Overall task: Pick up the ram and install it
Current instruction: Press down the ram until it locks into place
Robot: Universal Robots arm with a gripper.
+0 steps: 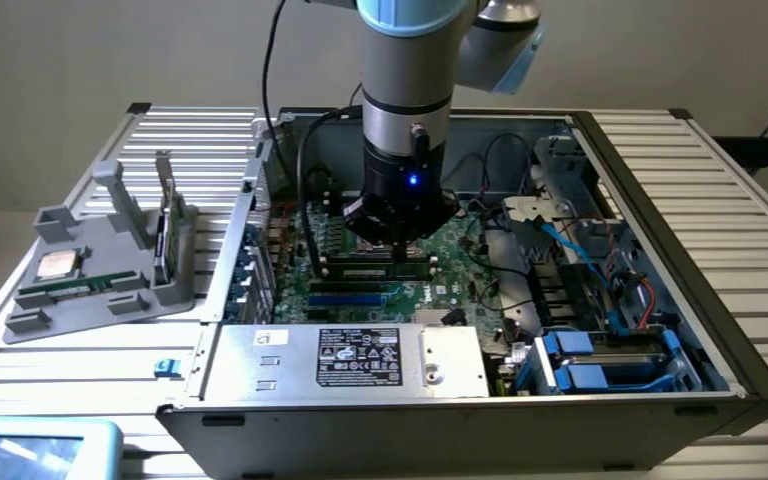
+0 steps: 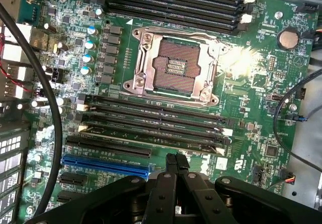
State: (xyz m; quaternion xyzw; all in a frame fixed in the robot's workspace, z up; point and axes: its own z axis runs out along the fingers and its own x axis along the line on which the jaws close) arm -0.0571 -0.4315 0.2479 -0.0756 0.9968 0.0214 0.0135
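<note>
gripper (image 2: 173, 166), fingers together and empty, hovers over the motherboard (image 2: 251, 83) slots (image 2: 151, 118) while the ram (image 1: 84, 287) stands in a slot under it; pickup done, calling for pressing the ram down.

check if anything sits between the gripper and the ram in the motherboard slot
No: nothing stands between the shut gripper, down over the motherboard, and the ram standing in the slot right below it.
</note>
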